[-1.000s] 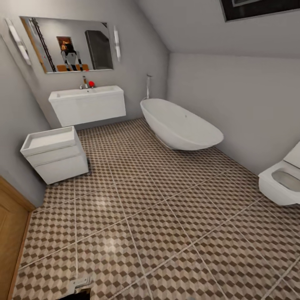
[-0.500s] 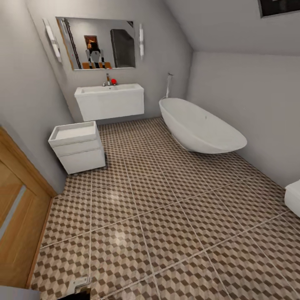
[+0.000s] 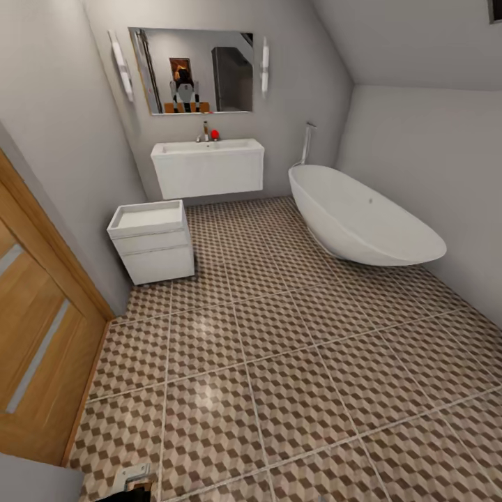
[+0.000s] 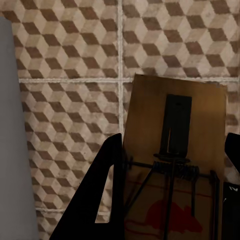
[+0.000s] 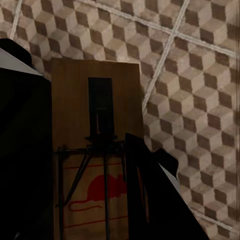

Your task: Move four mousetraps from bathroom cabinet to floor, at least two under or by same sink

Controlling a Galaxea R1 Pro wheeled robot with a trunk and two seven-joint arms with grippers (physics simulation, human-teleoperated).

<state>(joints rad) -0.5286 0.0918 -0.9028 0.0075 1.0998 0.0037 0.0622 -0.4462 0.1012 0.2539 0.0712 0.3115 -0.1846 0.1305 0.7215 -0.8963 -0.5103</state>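
In the left wrist view a brown wooden mousetrap [image 4: 175, 125] with a dark metal spring and a red mouse print sits between the black fingers [image 4: 100, 200] of my left gripper [image 4: 170, 200], which is shut on it above the cube-patterned bathroom floor [image 4: 65, 60]. My right gripper [image 5: 90, 200] is likewise shut on a second mousetrap [image 5: 95, 115], held over the same tiles [image 5: 200, 90]. The white wall-hung sink [image 3: 208, 171] hangs on the far wall, well ahead across the floor [image 3: 279, 362]. The cabinet is in view.
A small white cube-shaped unit [image 3: 152, 240] stands left of the sink against the wall. An oval white bathtub [image 3: 362, 219] lies at the right. A wooden door [image 3: 35, 348] lines the near left. A mirror [image 3: 199, 70] hangs above the sink.
The whole head view has swung left: sink, tub and white unit have slid right in the picture, the toilet has left it, and the wooden door shows more at the left.
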